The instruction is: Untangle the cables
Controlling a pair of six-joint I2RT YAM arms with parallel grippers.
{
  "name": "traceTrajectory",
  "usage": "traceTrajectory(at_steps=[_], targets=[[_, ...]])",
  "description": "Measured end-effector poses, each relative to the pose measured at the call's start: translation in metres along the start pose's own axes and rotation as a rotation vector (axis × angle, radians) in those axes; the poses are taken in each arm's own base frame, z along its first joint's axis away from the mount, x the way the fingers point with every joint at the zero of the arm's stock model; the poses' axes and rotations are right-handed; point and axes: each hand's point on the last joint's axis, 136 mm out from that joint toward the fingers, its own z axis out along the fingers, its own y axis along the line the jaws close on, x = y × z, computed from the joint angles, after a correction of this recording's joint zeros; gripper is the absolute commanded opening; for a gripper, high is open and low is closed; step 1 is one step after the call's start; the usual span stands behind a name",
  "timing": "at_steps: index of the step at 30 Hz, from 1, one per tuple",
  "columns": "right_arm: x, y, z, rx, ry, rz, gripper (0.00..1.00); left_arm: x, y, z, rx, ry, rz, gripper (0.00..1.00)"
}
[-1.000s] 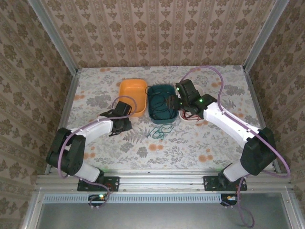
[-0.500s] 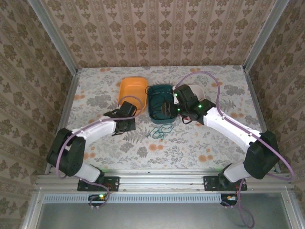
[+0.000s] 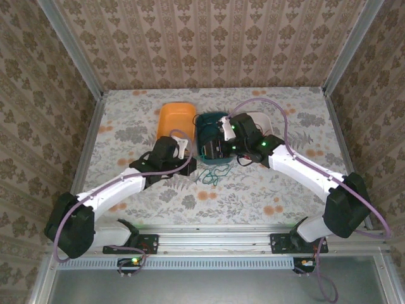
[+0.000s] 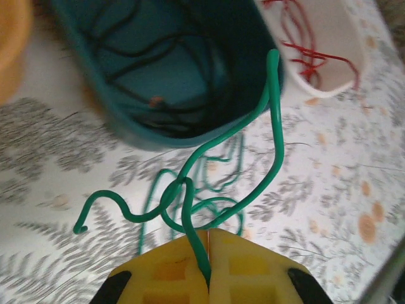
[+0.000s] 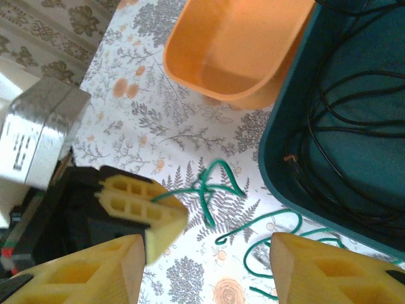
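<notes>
Several green cables (image 3: 212, 175) lie tangled on the table just in front of the teal bin (image 3: 204, 126). My left gripper (image 4: 207, 278) is shut on one green cable (image 4: 190, 209), which loops and knots right ahead of its yellow fingers. Black cables (image 4: 158, 69) lie coiled in the teal bin, and red cables (image 4: 304, 44) lie in the white bin. My right gripper (image 5: 205, 272) hangs open above the green cables (image 5: 218, 183), nothing between its fingers. In the right wrist view the left gripper's fingers (image 5: 145, 212) hold the cable's end.
An empty orange bin (image 3: 176, 119) stands left of the teal bin, and a white bin (image 3: 262, 120) right of it. Both arms meet near the table's middle. Walls enclose the table at the back and on both sides.
My left gripper has shut on a green cable and lifted it up and to the right. The right gripper has moved left, over the teal bin's front, still open.
</notes>
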Motion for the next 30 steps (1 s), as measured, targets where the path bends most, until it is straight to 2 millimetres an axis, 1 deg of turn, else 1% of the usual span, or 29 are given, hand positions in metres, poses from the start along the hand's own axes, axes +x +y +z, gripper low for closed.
traceTrajectory(at_steps=[2, 7, 8, 10, 12, 14, 17, 21, 24, 30], targets=[[0.001, -0.001, 0.003, 0.004, 0.007, 0.004, 0.55, -0.005, -0.011, 0.001, 0.043, -0.011, 0.024, 0.00], [0.002, -0.012, 0.017, 0.041, 0.027, 0.022, 0.52, -0.016, -0.029, 0.000, 0.106, -0.046, 0.067, 0.00], [0.003, -0.014, 0.019, 0.052, 0.031, 0.026, 0.47, -0.017, -0.032, 0.000, 0.115, -0.051, 0.076, 0.00], [0.005, -0.019, 0.022, 0.071, 0.039, 0.036, 0.34, -0.018, -0.037, -0.001, 0.132, -0.056, 0.088, 0.00], [0.007, -0.024, 0.024, 0.093, 0.047, 0.041, 0.18, -0.017, -0.041, -0.001, 0.144, -0.053, 0.097, 0.00], [0.006, -0.027, 0.024, 0.113, 0.042, 0.044, 0.10, -0.016, -0.042, -0.001, 0.145, -0.052, 0.099, 0.00], [0.002, -0.035, 0.023, 0.160, 0.018, 0.041, 0.06, -0.018, -0.043, -0.002, 0.148, -0.059, 0.102, 0.00], [-0.004, -0.046, 0.016, 0.228, -0.030, 0.050, 0.04, -0.024, -0.048, -0.003, 0.178, -0.090, 0.113, 0.00], [-0.006, -0.053, 0.002, 0.270, -0.083, 0.076, 0.03, -0.024, -0.048, -0.004, 0.211, -0.100, 0.106, 0.00], [-0.012, -0.064, -0.030, 0.293, -0.215, 0.164, 0.03, -0.018, -0.040, -0.001, 0.266, -0.100, 0.053, 0.00]])
